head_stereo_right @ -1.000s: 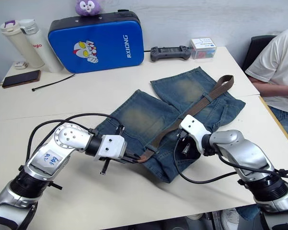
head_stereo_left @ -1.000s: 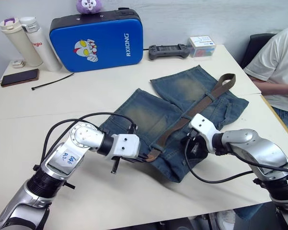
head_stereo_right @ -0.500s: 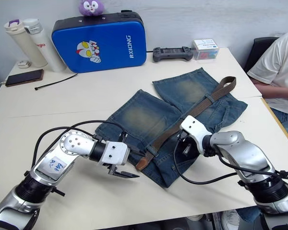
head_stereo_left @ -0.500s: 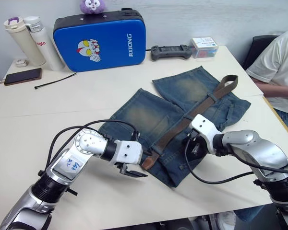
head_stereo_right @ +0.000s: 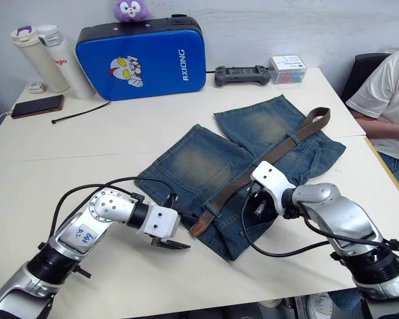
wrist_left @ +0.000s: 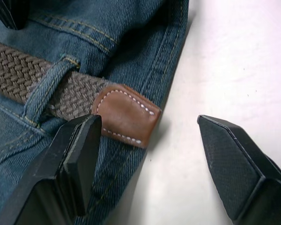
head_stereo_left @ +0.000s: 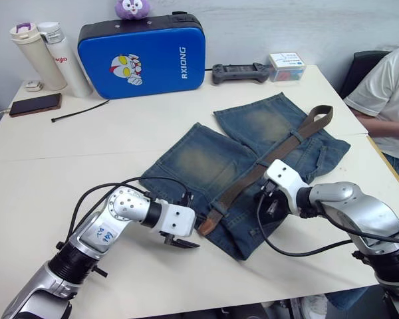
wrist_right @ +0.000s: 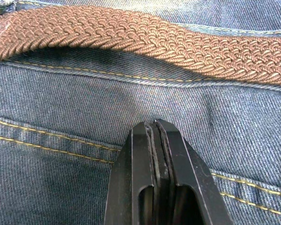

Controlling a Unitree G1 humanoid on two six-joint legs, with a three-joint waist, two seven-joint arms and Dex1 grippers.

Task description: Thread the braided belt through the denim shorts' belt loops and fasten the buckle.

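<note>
Pale surface (head_stereo_left: 120, 133) carrying the denim shorts (head_stereo_left: 213, 159) spread flat, braided belt (head_stereo_left: 253, 174) run along the waistband between the two pincers. Left pincer (wrist_left: 147, 154) spread wide at the shorts' edge, one finger (wrist_left: 75, 159) just beside the belt's tan leather tip (wrist_left: 126, 115), which pokes out of a belt loop (wrist_left: 47, 89) just ahead. Right pincer (wrist_right: 154, 140) clamped on a pinch of denim, belt just beyond its tips.

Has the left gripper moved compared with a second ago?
Yes. The left gripper has moved and now hovers over the edge of the denim shorts beside the belt's tan tip, jaws open.
</note>
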